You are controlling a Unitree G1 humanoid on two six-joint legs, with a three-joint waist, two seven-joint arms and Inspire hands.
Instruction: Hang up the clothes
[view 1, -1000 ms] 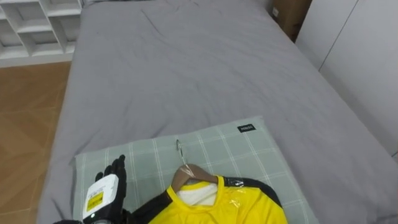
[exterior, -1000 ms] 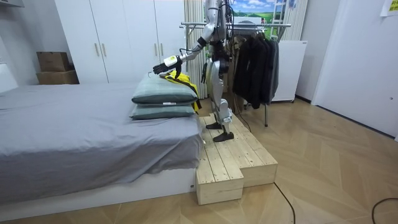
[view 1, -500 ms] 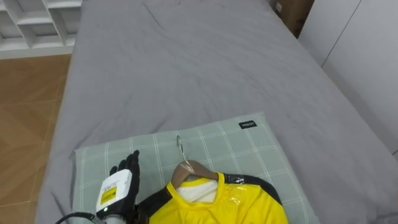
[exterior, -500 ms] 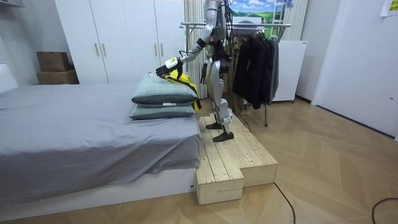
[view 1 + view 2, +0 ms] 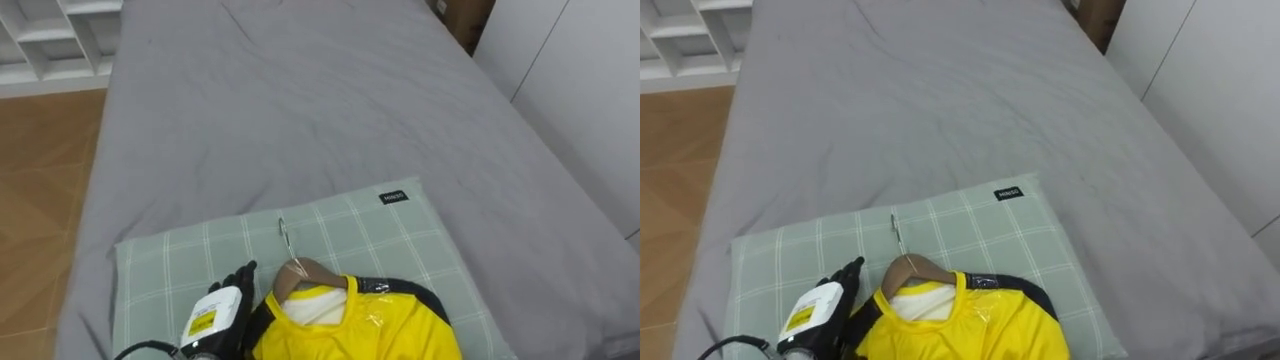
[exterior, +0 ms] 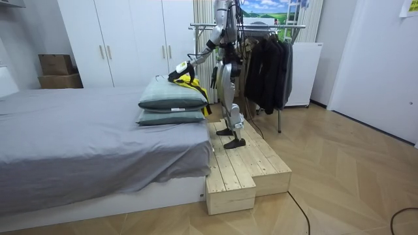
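Atop the green checked pillow (image 5: 180,260) on the grey bed (image 5: 300,100), approach step by the look of it. Left hand (image 5: 222,312) just beside the wooden hanger (image 5: 308,272), fingers (image 5: 238,277) straight, holding nothing. Next, likely: curl around the neck below the metal hook (image 5: 284,235), lift clear, carry to the clothes rail (image 6: 287,26). Yellow shirt (image 5: 360,325), black-trimmed and glossy, already on the hanger, lying flat on the pillow.

Soft, even indoor light keeps the scene bright. The wide grey bed cover (image 5: 300,120) carries only faint shading along its creases. Small pale highlights glint on the shiny yellow jersey (image 5: 380,325) at lower centre. In the room view, the white wardrobe doors (image 6: 124,39) are evenly lit, and a mild shadow lies beside the pale wooden platform (image 6: 248,170).
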